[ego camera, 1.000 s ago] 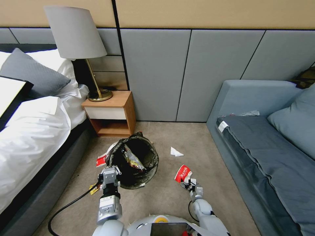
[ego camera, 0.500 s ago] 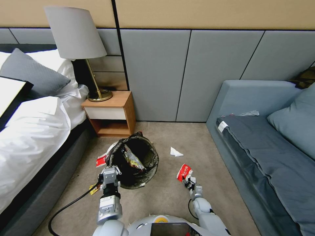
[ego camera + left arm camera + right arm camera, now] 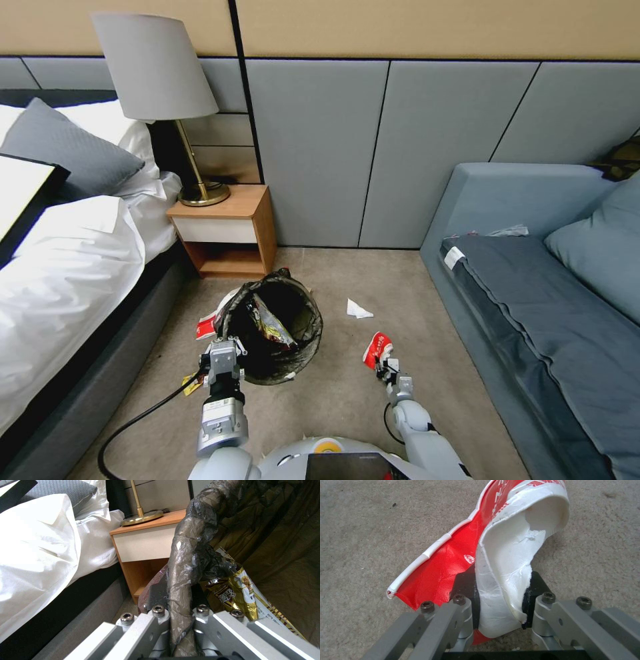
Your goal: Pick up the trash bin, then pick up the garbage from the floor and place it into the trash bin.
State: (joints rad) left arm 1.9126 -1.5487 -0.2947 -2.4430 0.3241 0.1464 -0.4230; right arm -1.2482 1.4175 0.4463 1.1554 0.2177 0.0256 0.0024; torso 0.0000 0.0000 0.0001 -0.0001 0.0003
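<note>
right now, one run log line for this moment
left gripper: shut on trash bin rim | right gripper: closing on red wrapper

My left hand (image 3: 223, 353) covers the near rim of the trash bin (image 3: 293, 333), and the bin hides most of a red wrapper (image 3: 205, 328) behind it. The print on the gold packet (image 3: 270, 323) inside is partly readable. In my right wrist view, the red-and-white wrapper (image 3: 506, 562) runs off the top edge, its lower end visible between my fingers (image 3: 466, 585).
</note>
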